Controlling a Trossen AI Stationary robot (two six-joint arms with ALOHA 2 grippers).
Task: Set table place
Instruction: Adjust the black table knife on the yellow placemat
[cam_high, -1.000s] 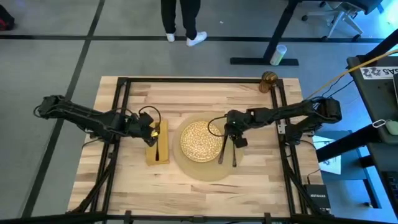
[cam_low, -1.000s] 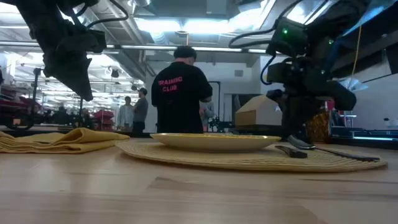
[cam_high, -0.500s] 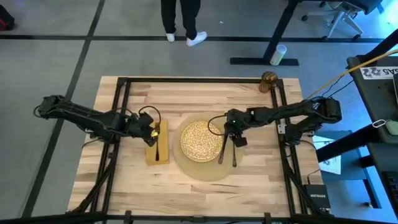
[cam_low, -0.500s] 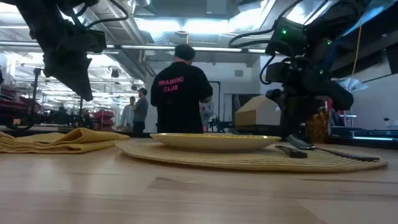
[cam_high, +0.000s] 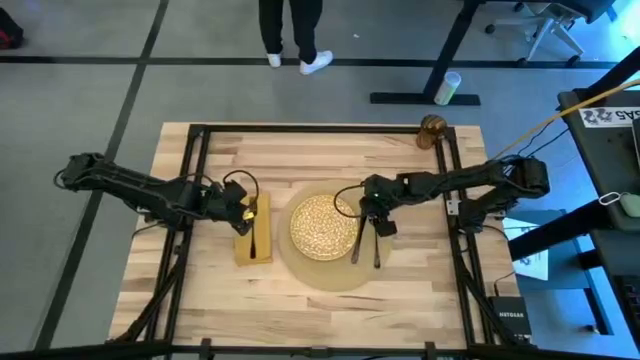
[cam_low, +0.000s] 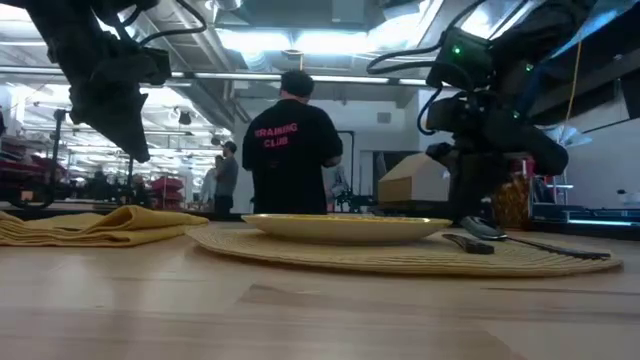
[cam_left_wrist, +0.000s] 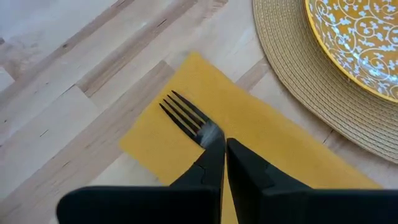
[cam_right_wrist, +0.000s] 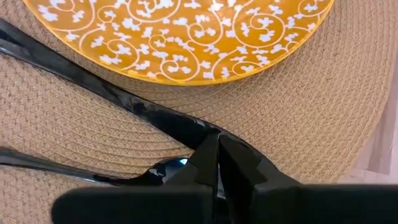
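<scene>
Nothing has moved: left gripper stays pinched together over the dark metal fork, right gripper likewise over the dark knife, so cutlery looks placed.

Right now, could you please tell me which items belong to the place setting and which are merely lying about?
Place setting: placemat, plate, napkin, fork, knife, spoon, amber glass.

Merely about: white cup on the floor, cardboard box.

Bare table lies open at 6 o'clock of the placemat and at 12. At 9 the left gripper over the napkin blocks passage; at 3, the right gripper.
</scene>
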